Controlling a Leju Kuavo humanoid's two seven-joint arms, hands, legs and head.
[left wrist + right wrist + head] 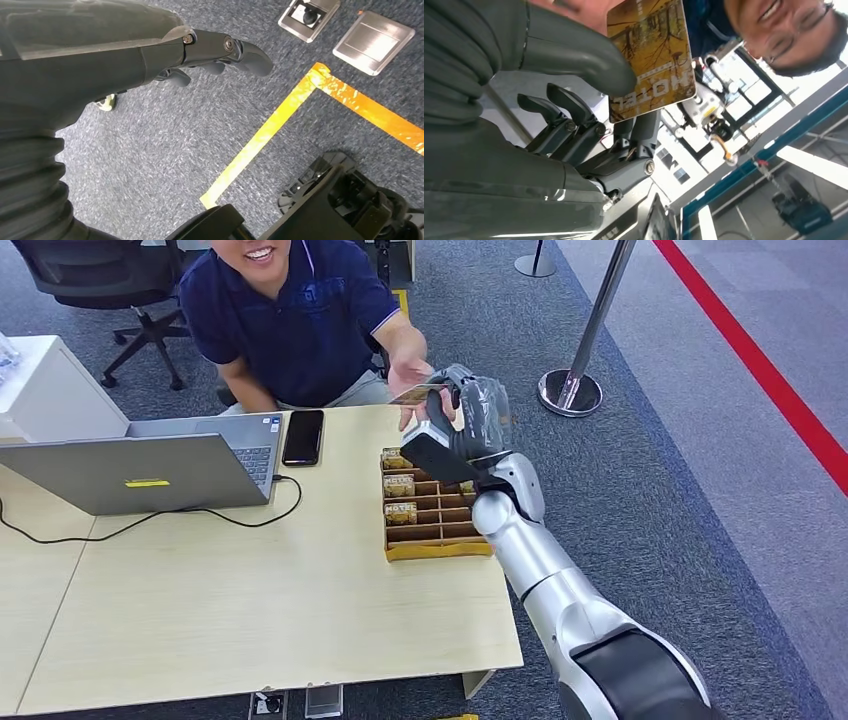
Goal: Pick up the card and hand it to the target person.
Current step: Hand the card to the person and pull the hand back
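Office carpet, wooden table w/ laptop. Right hand at 1 o'clock pinching card, touching person's open palm. Hold steady; release only once gripped. Left hand hanging, loosely curled, holding nothing.

One person, one laptop, one phone and one card tray are at the table. One card is in the right hand. Two stanchion bases and two floor plates show.
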